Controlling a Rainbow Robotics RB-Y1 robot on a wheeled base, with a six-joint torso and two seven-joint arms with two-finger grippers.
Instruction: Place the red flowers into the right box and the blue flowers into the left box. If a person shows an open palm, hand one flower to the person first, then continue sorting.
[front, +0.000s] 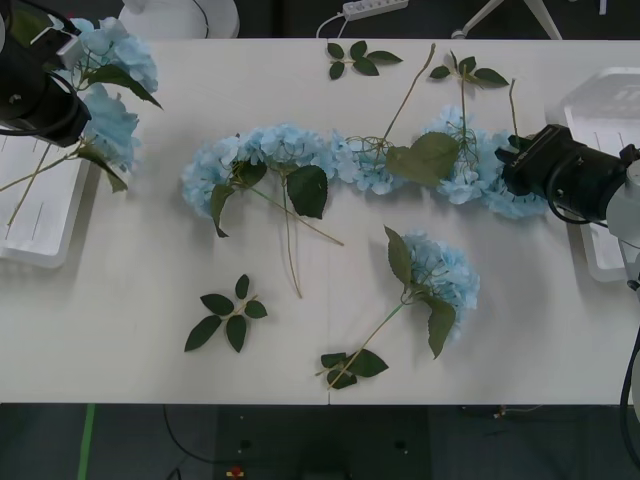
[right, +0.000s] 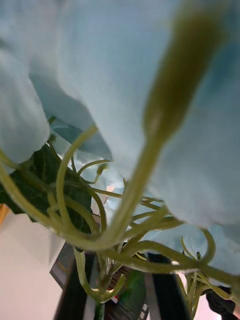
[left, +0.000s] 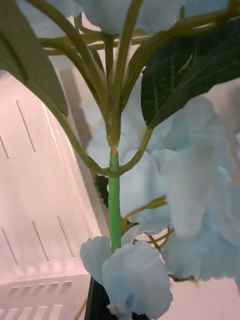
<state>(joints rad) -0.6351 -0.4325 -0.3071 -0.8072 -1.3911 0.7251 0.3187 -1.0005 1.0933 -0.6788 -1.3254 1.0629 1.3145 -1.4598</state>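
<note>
Across the middle of the white tabletop (front: 130, 290) lies a row of blue flowers (front: 300, 155), their pale heads touching one another from the left-centre to the right side, with dark leaves, and tan stalks trailing toward the near edge at the left and the far edge at the right. One more blue hydrangea stem (front: 440, 272) lies apart, nearer the front edge, its stalk pointing down-left. Loose leaf sprigs (front: 228, 315) rest near the front, and others (front: 355, 57) lie at the far edge.

At the left side, the left tool (front: 60, 55) hangs over the left box (front: 45, 225), a shallow white tray at the tabletop's left edge. A blue flower (front: 112, 85) sits right against this tool, with its stalks running down across the tray. From the left wrist camera, a green stem (left: 115, 200) rises from between the dark tool parts at the bottom, with the tray's slotted floor (left: 35, 200) behind it; the fingers are closed on the stem.

At the right, the right tool (front: 522, 160) is pushed into the right end of the flower row, just beside the right box (front: 600, 110). Its wrist camera is crowded by blue petals (right: 100, 65) and green stalklets (right: 125, 200); how far this tool's fingers are spread cannot be told.
</note>
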